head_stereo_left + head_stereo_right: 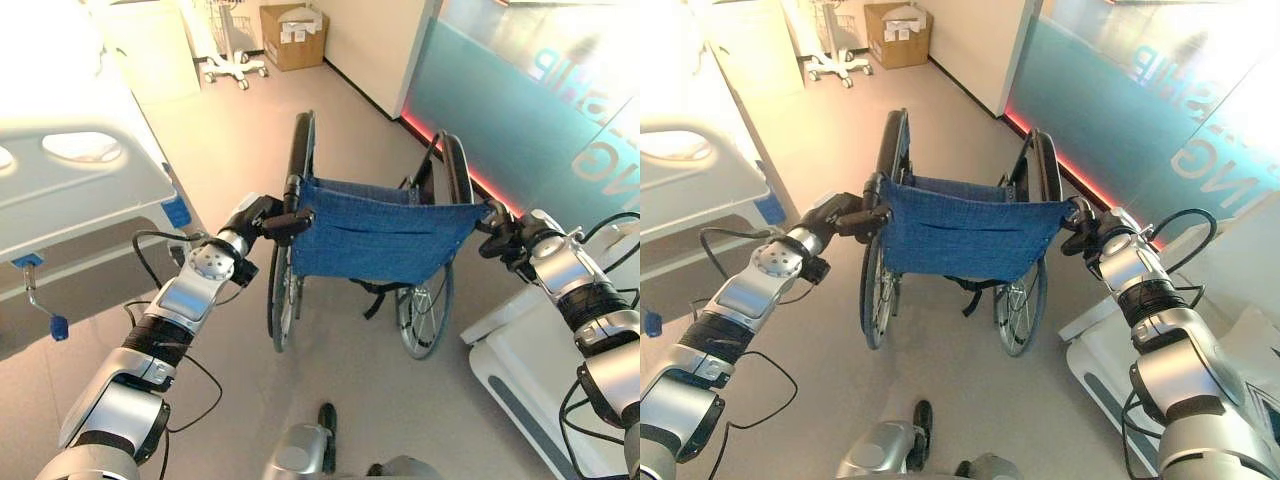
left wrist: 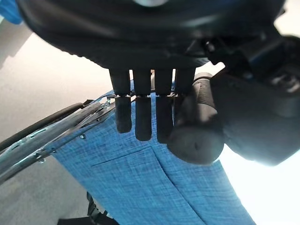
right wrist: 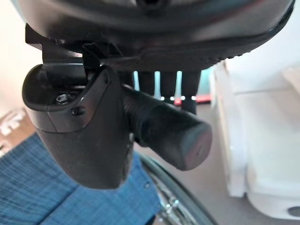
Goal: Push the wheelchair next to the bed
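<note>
The wheelchair [image 1: 375,235], with a blue cloth back and large spoked wheels, stands on the floor straight ahead, facing away from me. My left hand [image 1: 258,215] grips its left push handle [image 2: 199,140], the black grip held between the thumb and the fingers [image 2: 143,122]. My right hand [image 1: 508,238] holds the right push handle [image 3: 173,133] in the same way, with the thumb [image 3: 89,136] over the grip. The bed [image 1: 80,190], with a white footboard, lies to the left of the wheelchair, about an arm's length off.
A blue crank [image 1: 45,310] hangs under the bed's end. White equipment [image 1: 530,350] stands close on the right. A frosted glass wall [image 1: 520,100] runs along the right side. A cardboard box [image 1: 293,35] and a wheeled stand [image 1: 232,65] are at the far end.
</note>
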Tool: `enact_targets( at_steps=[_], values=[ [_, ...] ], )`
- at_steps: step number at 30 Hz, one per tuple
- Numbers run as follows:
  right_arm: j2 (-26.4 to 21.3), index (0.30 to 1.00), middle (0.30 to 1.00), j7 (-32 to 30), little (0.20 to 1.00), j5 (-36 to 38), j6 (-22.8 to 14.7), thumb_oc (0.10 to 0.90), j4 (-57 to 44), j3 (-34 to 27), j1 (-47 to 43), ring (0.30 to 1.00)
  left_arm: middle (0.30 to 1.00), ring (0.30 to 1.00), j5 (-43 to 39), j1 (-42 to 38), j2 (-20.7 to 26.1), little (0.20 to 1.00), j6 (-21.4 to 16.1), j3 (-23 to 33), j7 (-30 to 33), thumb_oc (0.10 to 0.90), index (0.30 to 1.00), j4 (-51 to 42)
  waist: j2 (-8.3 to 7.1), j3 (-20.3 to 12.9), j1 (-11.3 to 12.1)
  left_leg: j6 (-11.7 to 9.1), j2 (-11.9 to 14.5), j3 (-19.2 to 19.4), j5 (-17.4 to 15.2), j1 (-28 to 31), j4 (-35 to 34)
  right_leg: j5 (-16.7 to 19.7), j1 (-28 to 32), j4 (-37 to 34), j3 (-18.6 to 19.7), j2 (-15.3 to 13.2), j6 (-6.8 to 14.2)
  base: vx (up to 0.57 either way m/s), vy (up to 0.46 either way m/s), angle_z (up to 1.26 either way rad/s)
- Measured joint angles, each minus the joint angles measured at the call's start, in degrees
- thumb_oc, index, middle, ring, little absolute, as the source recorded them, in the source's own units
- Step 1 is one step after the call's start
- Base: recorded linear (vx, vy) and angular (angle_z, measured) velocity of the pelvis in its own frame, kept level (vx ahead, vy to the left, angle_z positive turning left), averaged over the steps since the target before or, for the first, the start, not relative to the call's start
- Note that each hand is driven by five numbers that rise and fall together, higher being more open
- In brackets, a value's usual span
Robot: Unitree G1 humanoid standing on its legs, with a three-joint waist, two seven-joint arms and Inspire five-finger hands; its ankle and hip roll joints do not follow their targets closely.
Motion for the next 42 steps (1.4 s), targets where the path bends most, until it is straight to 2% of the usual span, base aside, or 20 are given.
enact_targets(
  at_steps=[3,5,10,13,14,17,19,20,21,23,24,25,26,27,29,31,32,34,39,42],
  values=[
    [-0.7,0.3,0.3,-0.5,0.3,0.1,-1.8,0.4,1.5,-0.7,-2.5,0.3,0.3,0.3,0.0,-4.9,-0.9,0.3,-1.2,-1.4,0.3,0.4,0.3,4.1,1.56,1.3,-2.1,-2.1,-0.9,-7.9,1.8,-0.1,-1.9,1.7,-4.3,-10.6,3.3,-0.4,2.2,0.26,-0.228,0.51],
    [-0.9,0.3,0.3,-0.5,0.3,1.0,-1.8,0.4,0.9,-0.7,-3.6,0.3,0.3,0.3,0.0,-6.2,-0.2,0.3,-1.8,-1.6,0.2,0.4,0.3,5.1,1.41,1.5,-5.7,-1.3,-1.0,-7.5,1.1,-1.1,-2.0,8.0,-4.6,-22.7,8.4,-1.4,3.9,0.35,-0.195,0.75],
    [-2.0,0.3,0.3,-0.5,0.3,2.0,-0.4,0.4,-1.5,-0.7,-4.1,0.3,0.3,0.3,0.0,-6.4,-0.1,0.3,-1.7,-0.1,0.0,0.4,0.3,4.6,-0.95,2.6,-7.2,-2.8,-1.6,-7.6,0.2,-1.4,-1.5,14.5,-2.6,-31.3,9.6,-4.2,5.9,0.36,-0.335,0.47],
    [-2.6,0.3,0.3,-0.5,0.3,2.1,0.8,0.4,-2.1,-0.7,-5.6,0.3,0.3,0.3,-0.2,-7.8,0.2,0.3,-1.1,0.2,0.1,0.4,0.3,3.9,-4.23,3.1,-7.3,-4.8,-3.3,-9.0,-0.4,-3.4,0.9,16.1,0.8,-28.7,11.0,-6.8,4.9,0.33,-0.498,0.59],
    [-3.2,0.3,0.3,-0.5,0.3,2.1,1.1,0.4,-2.0,-0.9,-6.4,0.3,0.3,0.3,-0.2,-8.6,-0.4,0.3,-1.0,0.6,0.3,0.4,0.3,3.9,-4.22,3.5,-7.6,-6.6,-3.2,-11.4,-0.6,-4.9,2.3,16.4,0.9,-26.3,10.5,-6.5,5.9,0.34,-0.472,0.79],
    [-4.1,0.3,0.3,-0.5,0.3,2.0,1.8,0.4,-1.7,-0.5,-7.5,0.3,0.3,0.3,-0.4,-9.9,-1.9,0.3,-0.8,0.7,1.4,0.4,0.3,4.3,-3.13,3.9,-8.7,-8.4,-0.4,-13.8,-0.6,-5.8,1.6,12.2,-2.6,-18.2,10.4,-4.0,3.0,0.34,-0.302,0.75],
    [-4.2,0.3,0.3,0.1,0.3,2.0,2.0,0.4,-1.7,0.4,-7.5,0.3,0.3,0.3,-1.4,-8.4,-1.6,0.3,-0.4,0.5,2.1,0.4,0.3,3.2,-3.98,3.9,-9.6,-10.7,4.2,-5.7,-4.6,-3.5,-3.0,9.5,-4.6,-11.9,10.0,-4.1,-1.0,0.44,-0.312,0.73],
    [-4.3,0.3,0.3,0.4,0.3,2.0,2.1,0.4,-1.7,0.7,-7.5,0.3,0.3,0.3,-1.5,-8.2,-1.6,0.3,-0.4,0.2,2.3,0.4,0.3,3.2,-4.74,3.9,-10.2,-9.3,4.0,-3.8,-4.3,-3.9,-0.2,8.0,-4.0,-11.9,9.4,-5.4,-1.1,0.35,-0.283,0.74],
    [-5.1,0.3,0.3,1.1,0.3,1.9,2.0,0.4,-1.9,0.9,-7.5,0.3,0.3,0.3,-1.6,-7.9,-2.1,0.3,-0.1,-0.3,2.5,0.4,0.3,3.3,-5.16,3.9,-10.4,-7.1,5.3,-1.9,-6.2,-4.2,8.5,4.8,-2.9,-11.1,7.7,-7.0,2.2,0.32,-0.284,0.51],
    [-7.9,0.3,0.3,1.9,0.3,1.6,2.0,0.4,-2.4,3.4,-7.6,0.3,0.3,0.3,-1.6,-5.7,-4.7,0.3,0.2,-0.4,3.3,0.4,0.3,2.7,-0.73,2.3,-10.8,-10.1,10.4,-2.7,-9.7,-2.6,9.5,3.4,-3.0,-7.9,3.9,-5.1,1.2,0.32,-0.292,0.56],
    [-9.3,0.3,0.3,2.4,0.3,1.6,2.0,0.4,-2.4,4.7,-7.4,0.3,0.3,0.3,-1.6,-5.3,-6.5,0.3,0.2,-0.3,3.8,0.4,0.3,2.6,0.18,2.2,-11.1,-13.7,10.7,-5.1,-7.1,-0.5,5.4,3.0,-4.2,-4.5,3.0,-4.7,0.4,0.32,-0.274,0.81],
    [-10.3,0.3,0.3,2.7,0.3,1.5,2.1,0.4,-2.2,5.0,-7.4,0.3,0.3,0.3,-1.7,-4.9,-7.7,0.3,0.2,-0.3,5.0,0.4,0.3,2.1,0.9,2.0,-12.1,-16.7,12.6,-6.8,-4.9,-0.2,2.3,0.4,-8.2,-0.1,4.0,-2.9,-2.9,0.35,-0.292,0.69],
    [-10.2,0.3,0.3,3.1,0.3,1.2,2.1,0.4,-2.2,5.1,-7.5,0.3,0.3,0.3,-2.0,-4.6,-7.1,0.3,0.1,-0.3,5.3,0.4,0.3,0.7,-0.06,1.6,-12.1,-17.6,12.8,-6.8,-2.6,-0.5,-0.1,0.8,-8.9,-4.5,5.6,-0.9,-4.1,0.35,-0.25,0.9],
    [-10.0,0.3,0.3,3.4,0.3,0.6,2.0,0.4,-2.2,4.6,-7.5,0.3,0.3,0.3,-2.5,-4.5,-6.7,0.3,-0.3,0.2,5.5,0.4,0.3,-0.2,-1.21,1.7,-13.1,-16.9,12.4,-6.4,0.9,-1.1,-2.3,4.1,-8.7,-7.1,5.4,-0.6,-2.9,0.47,-0.309,0.76],
    [-8.6,0.3,0.3,3.4,0.3,-0.9,2.1,0.4,-0.3,4.7,-7.4,0.3,0.3,0.3,-2.1,-4.6,-8.0,0.3,0.2,-0.4,6.0,0.4,0.3,1.5,-2.18,1.8,-12.2,-15.0,11.9,-2.6,1.9,-2.3,2.2,3.3,-7.7,-7.3,4.4,-0.4,-4.2,0.37,-0.219,0.44],
    [-7.6,0.3,0.3,3.6,0.3,-1.5,2.1,0.4,-0.1,5.4,-6.4,0.3,0.3,0.3,-1.8,-3.4,-7.4,0.3,0.2,-1.8,5.7,0.4,0.3,1.8,-2.22,1.8,-10.7,-14.8,12.0,-3.1,2.0,-3.1,6.9,2.9,-5.8,-7.8,4.7,0.1,-5.0,0.3,-0.137,-0.03],
    [-7.3,0.3,0.3,3.5,0.3,-2.3,2.1,0.4,-0.1,5.3,-5.9,0.3,0.3,0.3,-1.7,-3.1,-7.2,0.3,0.3,-2.6,5.6,0.4,0.3,1.8,-3.07,2.2,-10.6,-15.3,10.8,-4.1,-0.7,-5.3,10.2,3.1,-5.1,-8.5,5.9,0.3,-5.3,0.36,-0.102,-0.07],
    [-7.1,0.3,0.3,3.3,0.3,-3.2,2.2,0.4,-0.1,5.2,-5.1,0.3,0.3,0.3,-1.7,-1.1,-7.3,0.3,0.4,-3.2,5.6,0.4,0.3,1.0,-3.11,2.1,-9.4,-15.1,4.0,-2.8,-1.6,-8.3,8.7,5.5,-2.2,-13.5,10.5,1.3,-6.0,0.35,-0.065,-0.11],
    [-7.5,0.3,0.3,2.6,0.3,-4.8,1.8,0.4,0.2,5.4,-4.3,0.3,0.3,0.3,-2.4,0.8,-6.7,0.3,0.8,-3.8,3.6,0.4,0.3,0.1,3.44,2.3,-0.5,-16.4,0.7,1.1,-0.8,-11.8,0.9,7.1,3.0,-17.5,14.0,7.4,-8.6,0.42,-0.029,-0.87],
    [-5.1,0.3,0.3,2.6,0.3,-4.5,0.6,0.4,0.2,5.2,-4.8,0.3,0.3,0.3,-3.2,2.1,-3.9,0.3,0.6,-1.9,2.5,0.4,0.3,-0.6,3.87,2.2,2.6,-15.8,1.8,4.8,-0.8,-13.5,5.3,6.8,4.9,-18.1,13.4,7.8,-8.4,0.36,0.13,-1.06]
  ],
)
